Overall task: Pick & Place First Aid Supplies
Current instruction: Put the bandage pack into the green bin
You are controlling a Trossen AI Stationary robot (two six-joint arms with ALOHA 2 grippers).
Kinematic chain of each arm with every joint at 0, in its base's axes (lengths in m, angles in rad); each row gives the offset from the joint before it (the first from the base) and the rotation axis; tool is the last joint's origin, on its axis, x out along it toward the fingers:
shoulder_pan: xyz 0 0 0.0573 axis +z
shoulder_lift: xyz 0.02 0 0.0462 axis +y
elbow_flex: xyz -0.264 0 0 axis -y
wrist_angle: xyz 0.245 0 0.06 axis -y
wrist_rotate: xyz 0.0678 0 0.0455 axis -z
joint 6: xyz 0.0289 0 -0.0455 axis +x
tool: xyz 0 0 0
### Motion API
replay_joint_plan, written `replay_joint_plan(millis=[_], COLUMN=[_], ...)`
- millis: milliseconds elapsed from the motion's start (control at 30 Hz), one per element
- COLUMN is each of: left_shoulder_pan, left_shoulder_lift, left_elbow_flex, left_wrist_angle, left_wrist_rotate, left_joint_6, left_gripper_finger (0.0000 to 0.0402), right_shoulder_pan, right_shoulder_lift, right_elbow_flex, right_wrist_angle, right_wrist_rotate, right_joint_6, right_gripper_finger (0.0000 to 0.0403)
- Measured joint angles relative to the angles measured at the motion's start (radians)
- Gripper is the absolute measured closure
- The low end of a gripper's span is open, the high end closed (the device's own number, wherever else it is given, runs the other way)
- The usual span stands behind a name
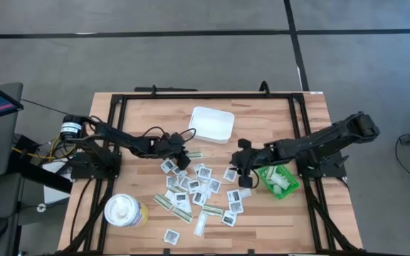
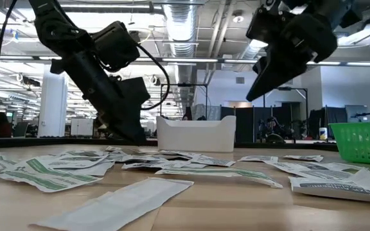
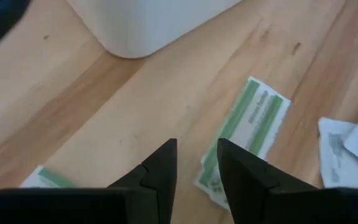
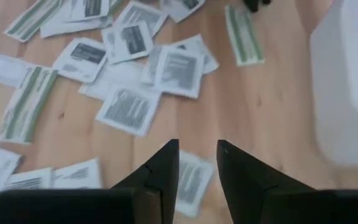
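Note:
The first aid supplies (image 1: 198,190) lie scattered flat on the wooden table: square white packets with grey print and narrow white-and-green strips. My left gripper (image 3: 197,163) is low over the table at the pile's far left edge, between the pile and the white tray (image 1: 212,123). It is open and nothing is between its fingers; a green strip packet (image 3: 248,130) lies just beside one fingertip. My right gripper (image 4: 197,167) hangs open above the pile's right side, over a square packet (image 4: 190,182). In the low view it (image 2: 262,86) is well clear of the table.
The white tray (image 2: 196,133) stands at the table's far middle. A green bin (image 1: 277,179) with white items sits right of the pile, by my right arm. A white-topped round container (image 1: 124,210) stands at the near left. Black frame rails run along the table's edges.

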Motion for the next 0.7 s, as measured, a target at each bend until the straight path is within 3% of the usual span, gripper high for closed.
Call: replay_joint_plan(millis=[233,467,700], left_shoulder_pan=[-0.017,-0.019,-0.017], left_shoulder_lift=[0.011,0.046,0.047], left_elbow_flex=[-0.042,-0.106,-0.124], left_wrist_angle=[0.014,0.159,0.177], left_wrist_rotate=[-0.016,-0.066,-0.08], left_joint_6=[-0.033,-0.055,-0.03], left_gripper_finger=[0.0293,0.0298,0.039], right_shoulder_pan=[-0.085,-0.162,-0.187], right_shoulder_lift=[0.001,0.002,0.065], right_elbow_flex=[0.0,0.0,0.002], right_wrist_angle=[0.091,0.134,0.205], right_wrist_rotate=[0.0,0.0,-0.01], right_joint_6=[-0.101,-0.129,-0.132], right_gripper_finger=[0.0301,0.0301,0.0301])
